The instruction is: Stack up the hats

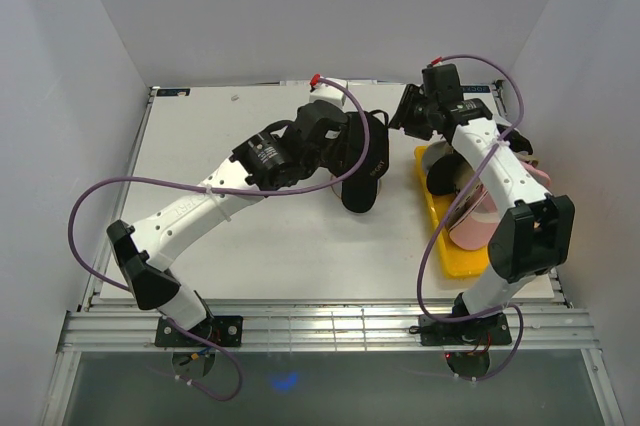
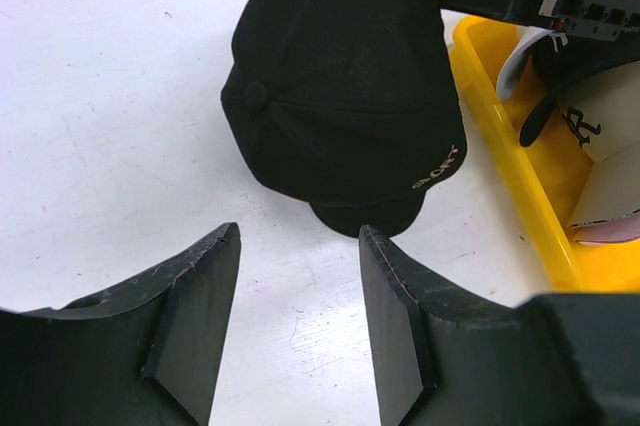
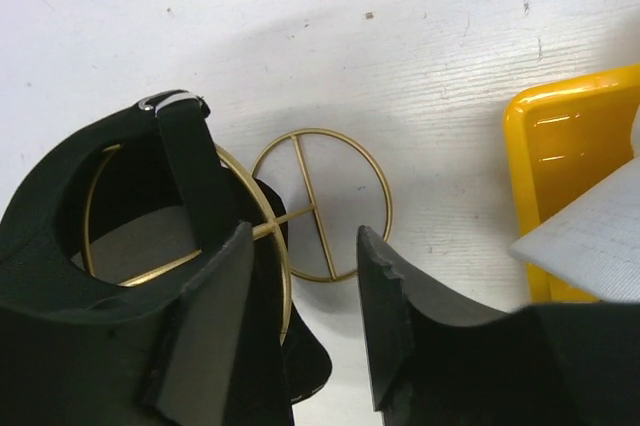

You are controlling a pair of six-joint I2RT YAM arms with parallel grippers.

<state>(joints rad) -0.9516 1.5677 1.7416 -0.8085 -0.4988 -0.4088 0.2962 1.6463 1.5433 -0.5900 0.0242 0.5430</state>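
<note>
A: The black cap (image 2: 340, 96)?
B: Matt woven cloth, with stitched lettering.
A: And the tray (image 2: 503, 151)?
B: Glossy yellow plastic. The wire stand (image 3: 314, 208) is shiny gold metal; the white worktop (image 2: 100, 96) looks matt and scuffed.

Gold wire-loop stand (image 3: 313, 208) at frame centre on the white tabletop (image 3: 400, 36); yellow rectangular plastic tray (image 3: 530, 161) at the right edge.

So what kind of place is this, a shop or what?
Probably a robot lab work cell, not a shop: plain white walls box in a white table, two robot arms are bolted at its near edge, and a black cap and yellow tray lie as props.
</note>
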